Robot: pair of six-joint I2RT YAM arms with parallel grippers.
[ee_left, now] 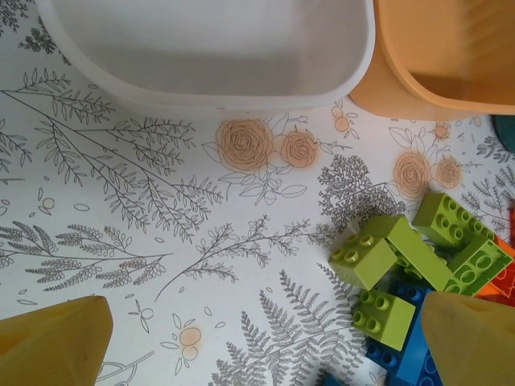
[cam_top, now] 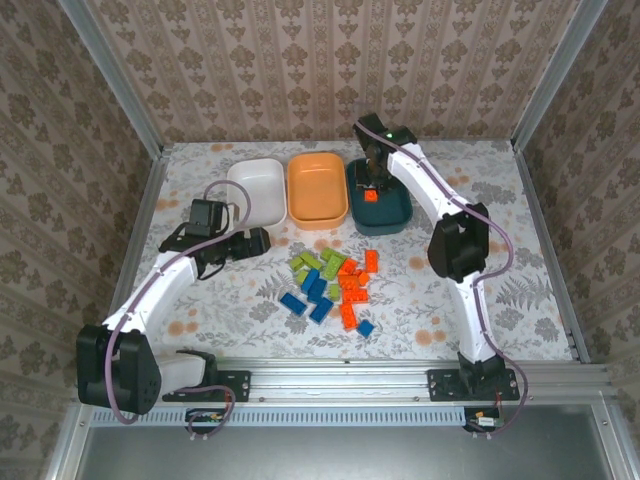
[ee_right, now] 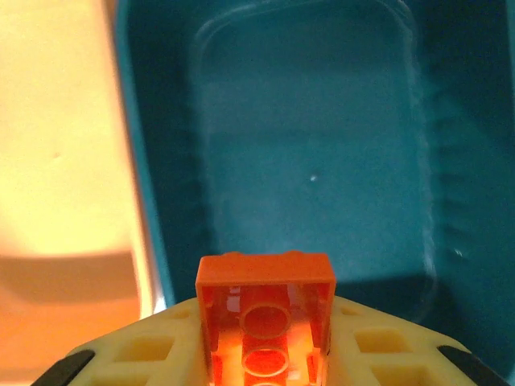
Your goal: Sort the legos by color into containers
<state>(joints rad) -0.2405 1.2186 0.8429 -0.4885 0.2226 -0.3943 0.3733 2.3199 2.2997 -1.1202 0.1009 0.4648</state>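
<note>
Holds an orange brick (ee_right: pixel 265 301) pinched in the right gripper (ee_right: pixel 265 354), hovers over the dark teal bowl (ee_right: pixel 322 161), with the orange bowl (ee_right: pixel 56 161) immediately left.

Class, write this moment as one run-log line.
right gripper: shut on orange lego, above teal bowl | left gripper: open, beside lego pile | white bowl: empty

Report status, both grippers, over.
Right gripper shut on orange plastic brick, above dark teal plastic bowl. Left gripper open near white plastic bowl. Nothing obstructing.
</note>
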